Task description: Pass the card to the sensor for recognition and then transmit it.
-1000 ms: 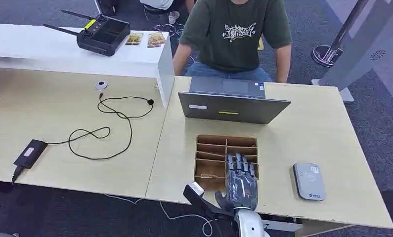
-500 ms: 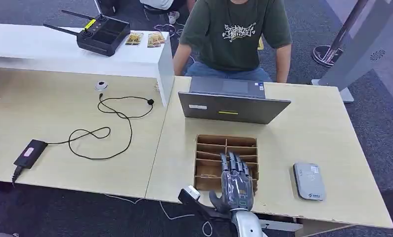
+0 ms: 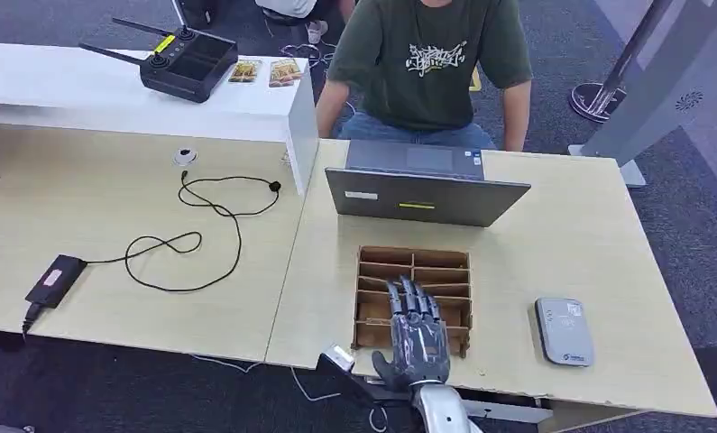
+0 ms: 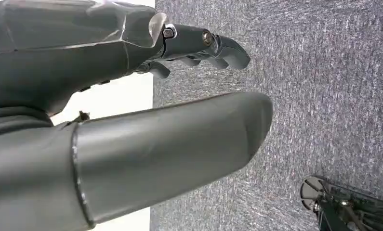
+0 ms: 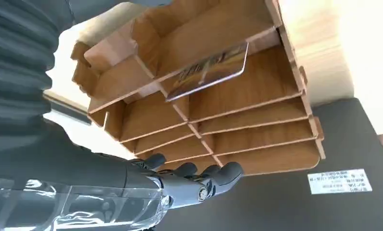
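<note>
Head view: your right hand (image 3: 418, 336) hovers over the near slots of the wooden organizer (image 3: 414, 262), fingers spread, holding nothing, set to dip in for the card (image 5: 209, 70), which lies in a slot by the divider. Card reader (image 3: 564, 331) waits on the surface, well apart. Vs 1 s ago, the hand slid left & nearer you.

I see my right hand (image 3: 418, 338) hovering flat, fingers spread, over the near half of the wooden slotted tray (image 3: 414, 273). The grey card sensor (image 3: 564, 331) lies right of the tray, well apart. A laptop (image 3: 424, 191) stands just beyond the tray, a person (image 3: 427, 63) behind it.
</note>
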You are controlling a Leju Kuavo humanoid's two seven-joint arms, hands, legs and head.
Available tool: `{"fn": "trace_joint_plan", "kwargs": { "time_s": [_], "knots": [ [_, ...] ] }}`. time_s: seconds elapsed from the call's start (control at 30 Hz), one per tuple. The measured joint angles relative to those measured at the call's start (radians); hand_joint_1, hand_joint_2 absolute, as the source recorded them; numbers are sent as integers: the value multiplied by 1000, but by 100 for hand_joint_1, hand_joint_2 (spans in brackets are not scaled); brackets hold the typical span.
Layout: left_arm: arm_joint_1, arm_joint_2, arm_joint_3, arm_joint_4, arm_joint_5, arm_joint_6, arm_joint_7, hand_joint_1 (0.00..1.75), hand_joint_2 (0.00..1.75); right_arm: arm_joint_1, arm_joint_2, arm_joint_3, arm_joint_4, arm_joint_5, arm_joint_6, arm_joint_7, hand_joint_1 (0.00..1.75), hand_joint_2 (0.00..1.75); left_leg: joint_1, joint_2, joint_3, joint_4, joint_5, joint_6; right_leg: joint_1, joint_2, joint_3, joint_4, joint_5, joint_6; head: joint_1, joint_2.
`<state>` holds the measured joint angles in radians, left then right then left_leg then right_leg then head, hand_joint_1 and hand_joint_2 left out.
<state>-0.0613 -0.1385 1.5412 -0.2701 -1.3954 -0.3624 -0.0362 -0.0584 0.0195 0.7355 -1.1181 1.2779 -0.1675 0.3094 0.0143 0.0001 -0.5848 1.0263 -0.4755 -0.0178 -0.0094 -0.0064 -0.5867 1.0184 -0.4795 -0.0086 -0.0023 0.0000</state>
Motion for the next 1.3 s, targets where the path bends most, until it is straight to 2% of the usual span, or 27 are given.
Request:
{"fn": "trace_joint_plan", "kwargs": {
  "time_s": [0.93, 1.3],
  "knots": [
    [5, 6, 0, 0, 0, -2, -7, 0, 0, -7, 0, 6, 11, 34, -15, 8, 0, 175, 0, 0, 0, 0, 0, 0, 0, 0, 0, 0, 0, 0, 0, 0],
    [5, 6, 0, 0, 5, -3, -9, 0, 0, -12, 2, 9, 12, 73, -11, -30, 0, 175, 0, 0, 0, 0, 0, 0, 0, 0, 0, 0, 0, 0, 0, 0]
  ]
}}
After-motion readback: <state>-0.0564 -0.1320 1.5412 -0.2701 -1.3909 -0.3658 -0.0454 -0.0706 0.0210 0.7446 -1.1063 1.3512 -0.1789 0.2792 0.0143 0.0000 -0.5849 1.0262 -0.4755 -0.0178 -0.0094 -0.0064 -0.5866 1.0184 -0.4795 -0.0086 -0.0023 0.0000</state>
